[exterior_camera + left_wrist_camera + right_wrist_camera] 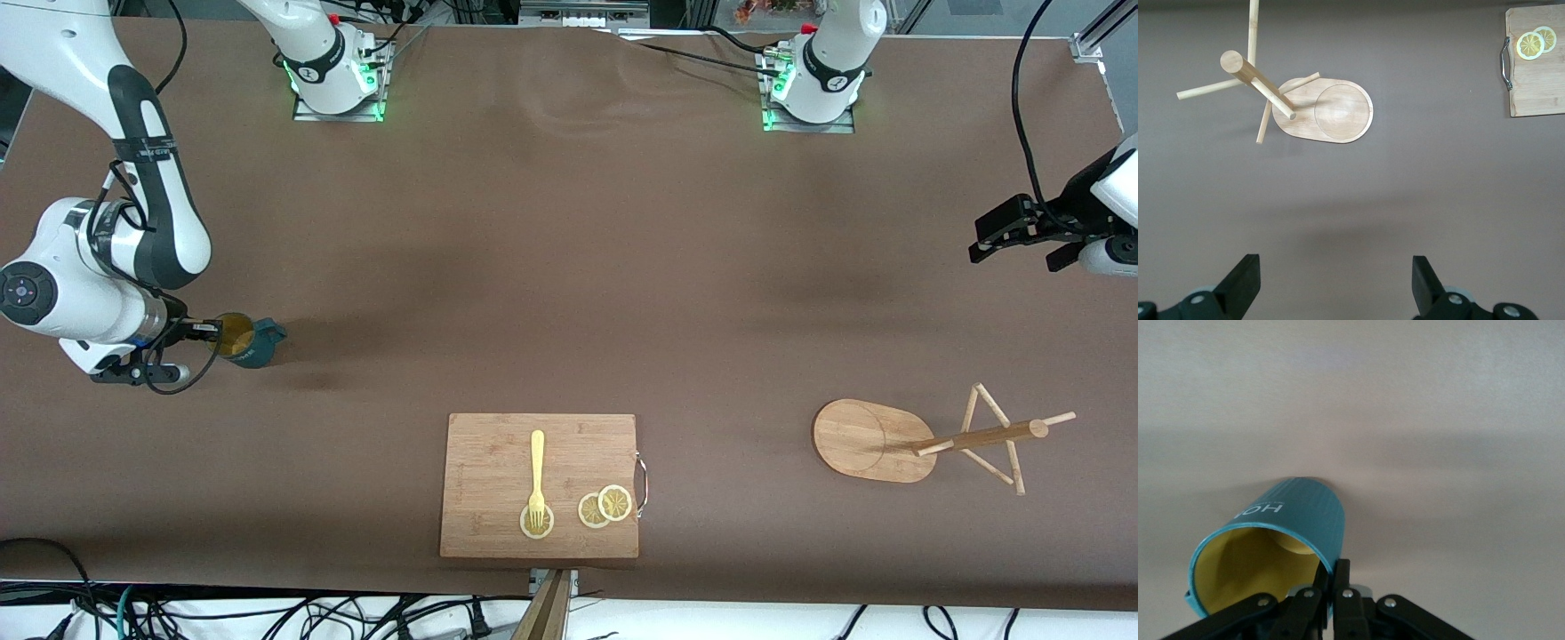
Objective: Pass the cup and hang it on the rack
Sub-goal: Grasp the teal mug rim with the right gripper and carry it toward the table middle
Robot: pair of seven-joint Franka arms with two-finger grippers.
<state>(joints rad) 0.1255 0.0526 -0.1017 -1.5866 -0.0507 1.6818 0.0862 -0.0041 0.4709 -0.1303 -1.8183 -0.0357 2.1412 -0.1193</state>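
Nearest the front camera lies the cutting board (pixel 540 485) with a yellow fork (pixel 536 484) and lemon slices (pixel 605 507) on it; none of that is my business. Toward my left arm's end of the table (pixel 569 267), about level with the board, the rack (pixel 933 440) stands on its oval base, pegs spread from the central post.

Farther up, at my right arm's end, my right claw (pixel 213 331) has pinched shut on the rim of the cup (pixel 246 341), one finger inside the yellow wall and one outside the ribbed teal. The cup looks tilted in the grip, mouth toward my wrist, low over the table or barely touching it; I cannot tell which.

My left claw (pixel 1013 233) waits with its fingers wide apart, high over the table at the rack's end.

So I judge the pick-up as just made, the handover and hanging still to come. Next I should lift the cup clear and carry it toward mid-table, presenting the body so my left claw can take it and leave the handle free for a peg.
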